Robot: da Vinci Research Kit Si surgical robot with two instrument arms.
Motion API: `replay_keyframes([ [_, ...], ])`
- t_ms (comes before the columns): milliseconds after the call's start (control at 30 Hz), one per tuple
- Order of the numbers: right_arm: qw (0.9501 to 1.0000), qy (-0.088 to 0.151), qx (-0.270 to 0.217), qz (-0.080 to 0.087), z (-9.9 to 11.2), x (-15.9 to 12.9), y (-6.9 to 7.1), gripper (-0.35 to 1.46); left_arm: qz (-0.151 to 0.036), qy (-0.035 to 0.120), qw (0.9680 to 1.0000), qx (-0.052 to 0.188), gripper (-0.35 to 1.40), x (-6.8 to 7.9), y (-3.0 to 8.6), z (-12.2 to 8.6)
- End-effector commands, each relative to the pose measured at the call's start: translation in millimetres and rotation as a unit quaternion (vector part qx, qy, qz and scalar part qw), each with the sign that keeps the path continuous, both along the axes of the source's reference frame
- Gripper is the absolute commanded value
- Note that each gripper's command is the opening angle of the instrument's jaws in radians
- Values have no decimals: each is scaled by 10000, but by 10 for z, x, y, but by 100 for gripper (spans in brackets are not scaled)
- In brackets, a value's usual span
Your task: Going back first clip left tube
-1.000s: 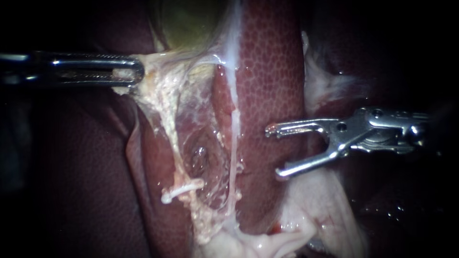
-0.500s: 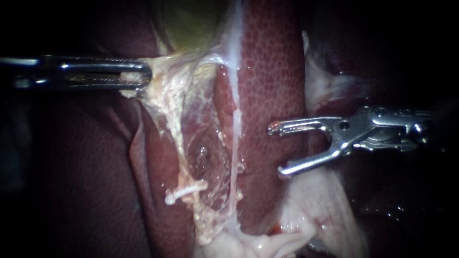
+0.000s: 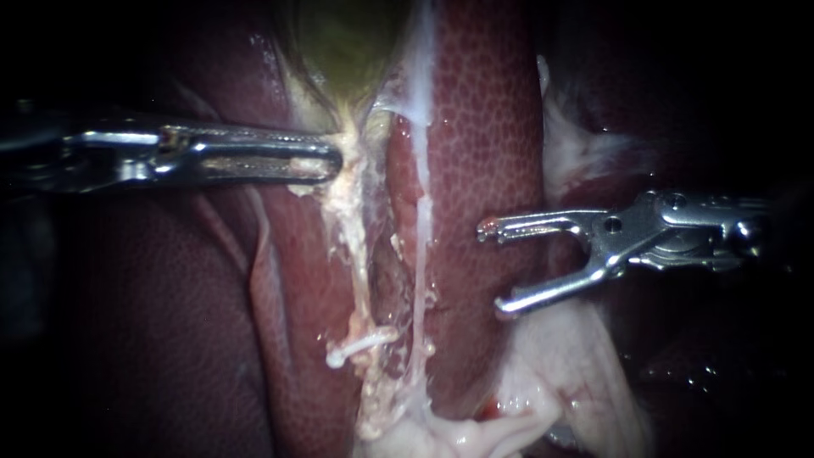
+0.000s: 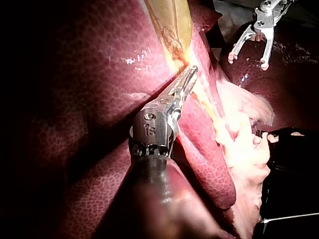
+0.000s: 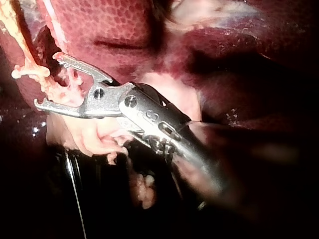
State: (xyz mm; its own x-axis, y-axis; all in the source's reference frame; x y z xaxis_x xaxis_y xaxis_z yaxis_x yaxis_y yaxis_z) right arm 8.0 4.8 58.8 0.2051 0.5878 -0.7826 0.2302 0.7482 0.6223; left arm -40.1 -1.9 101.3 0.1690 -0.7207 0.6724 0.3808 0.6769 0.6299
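Observation:
My left instrument [image 3: 332, 161] comes in from the left, its jaws shut on pale fatty tissue [image 3: 343, 182] just below the green gallbladder [image 3: 348, 42]. From there a pale ragged tube [image 3: 360, 254] runs down, and a thin white tube [image 3: 421, 254] lies to its right. A short white clip sits low on the ragged tube. My right instrument [image 3: 492, 270] hangs over the liver [image 3: 483, 127], right of both tubes, jaws open and empty. I see no other clip on either tube. The left wrist view shows the left instrument [image 4: 185, 82] gripping under the gallbladder [image 4: 172, 20].
Pale fat [image 3: 560, 373] lies below the right instrument. Dark liver [image 3: 153, 322] fills the left side. In the right wrist view the open jaws of the right instrument [image 5: 47, 79] stand beside the clip [image 5: 30, 72], apart from it. A black object [image 4: 291, 169] lies beyond the fat.
My left instrument has moved to the right with the gripped tissue. The stretched pale sheet has folded into a narrow strand and the clip has shifted right. The right instrument has barely moved.

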Motion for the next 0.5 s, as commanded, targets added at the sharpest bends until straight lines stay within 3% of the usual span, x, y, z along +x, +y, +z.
replay_keyframes([
  [33,10000,-1,0,4,-1,0,0,60,12,4,10000,2,-35,-1,-1,1],
  [500,10000,-3,1,9,-3,0,0,60,34,-1,10000,61,-35,-1,-1,3],
])
